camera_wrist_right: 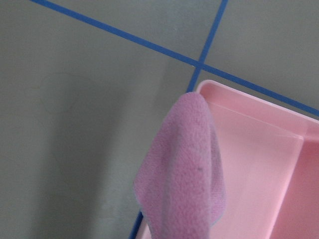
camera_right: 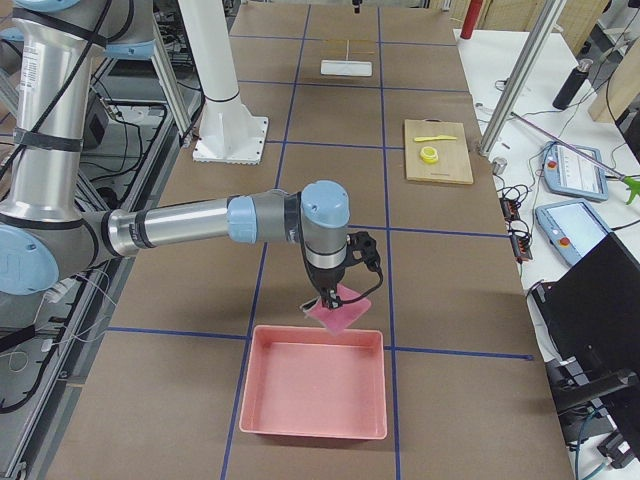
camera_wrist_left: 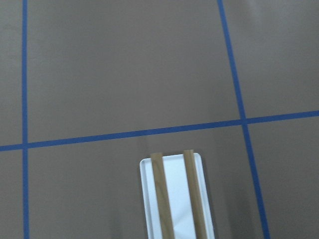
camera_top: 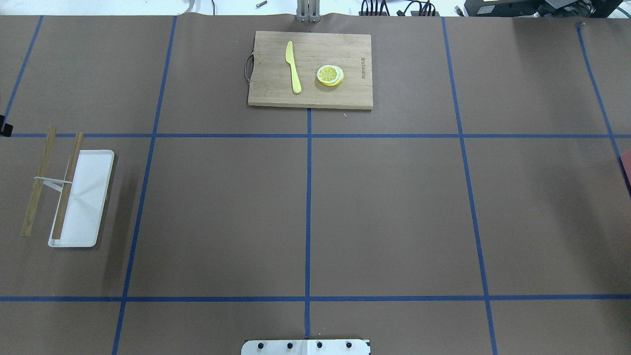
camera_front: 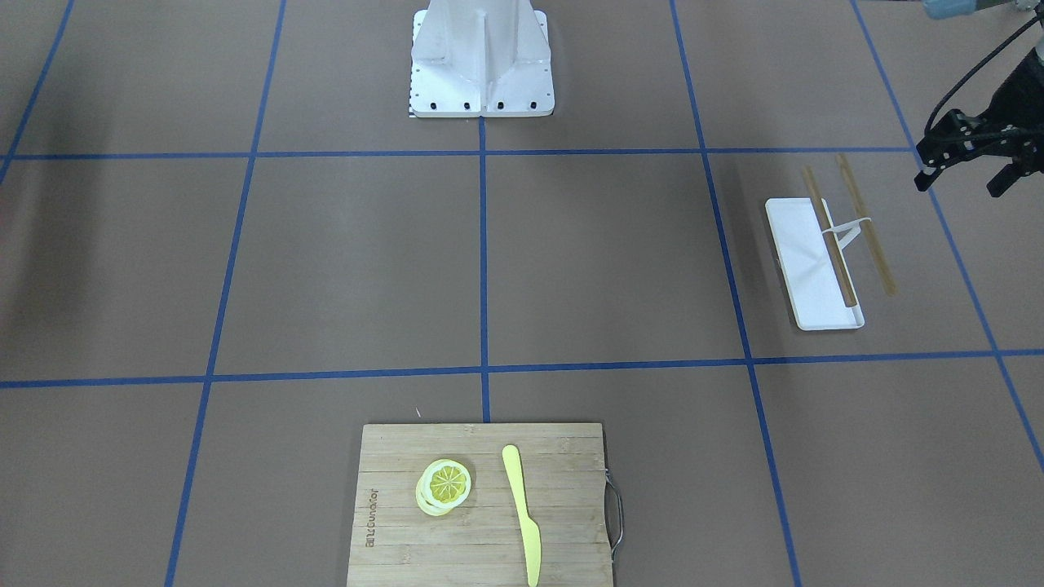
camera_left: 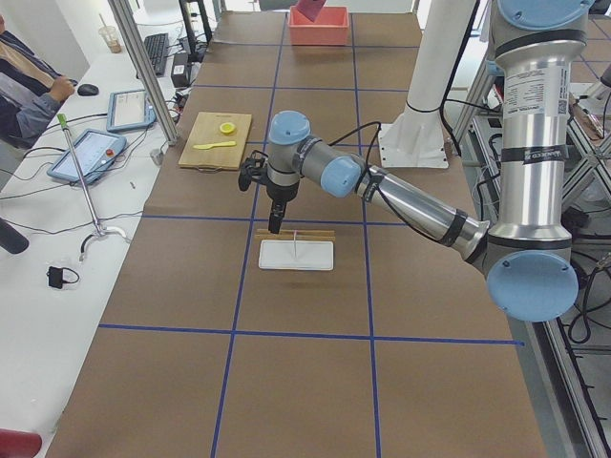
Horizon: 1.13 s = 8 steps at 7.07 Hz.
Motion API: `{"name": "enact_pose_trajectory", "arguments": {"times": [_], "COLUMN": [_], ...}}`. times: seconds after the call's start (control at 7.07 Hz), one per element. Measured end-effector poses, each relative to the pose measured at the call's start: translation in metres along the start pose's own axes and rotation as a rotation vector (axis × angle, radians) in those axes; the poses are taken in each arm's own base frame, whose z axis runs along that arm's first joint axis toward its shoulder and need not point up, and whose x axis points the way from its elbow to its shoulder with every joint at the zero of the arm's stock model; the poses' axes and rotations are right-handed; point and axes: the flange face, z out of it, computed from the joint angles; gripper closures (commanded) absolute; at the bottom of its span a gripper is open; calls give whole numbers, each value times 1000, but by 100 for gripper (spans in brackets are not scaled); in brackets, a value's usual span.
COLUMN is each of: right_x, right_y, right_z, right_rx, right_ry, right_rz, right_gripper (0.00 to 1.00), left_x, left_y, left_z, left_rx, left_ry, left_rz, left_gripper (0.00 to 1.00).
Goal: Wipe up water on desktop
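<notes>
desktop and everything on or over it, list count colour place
desktop: 1, brown with blue tape lines, under everything
bamboo cutting board: 1, tan, far centre edge
knife: 1, yellow, on the cutting board
lemon slices: small stack, yellow, beside the knife
tray: 1, white, robot's left side
wooden sticks: 2, brown, white band joining them, one across the tray, one beside it
bin: 1, pink, robot's right end
cloth: 1, pink, hanging over the bin's edge
pedestal: 1, white, near centre edge
left gripper: 1, black, open, hovering near the tray
right gripper: 1, black, cloth hangs from it, jaws closed on it
</notes>
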Motion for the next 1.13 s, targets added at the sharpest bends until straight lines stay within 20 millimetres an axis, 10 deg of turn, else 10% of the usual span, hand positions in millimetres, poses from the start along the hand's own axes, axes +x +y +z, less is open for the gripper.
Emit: {"name": "enact_pose_trajectory", "arguments": {"times": [0.42,0.57,1.13], "right_x": [61,66,67], "right_y": [46,52,62], "right_z": [40,47,53], "right_rx": [-99,-113,-122], "right_ry": [26,21,13], "right_rz": [-7,1,17], "right_gripper": [71,1,0], "left_x": [-38,-41,-60], "left_y": [17,22,37], "left_z": [3,4,4], "left_rx": [-47,-52,-61], "left_ry": [55,55,44], "left_rz": [-34,-40,-82], "left_gripper": [2,2,2]}}
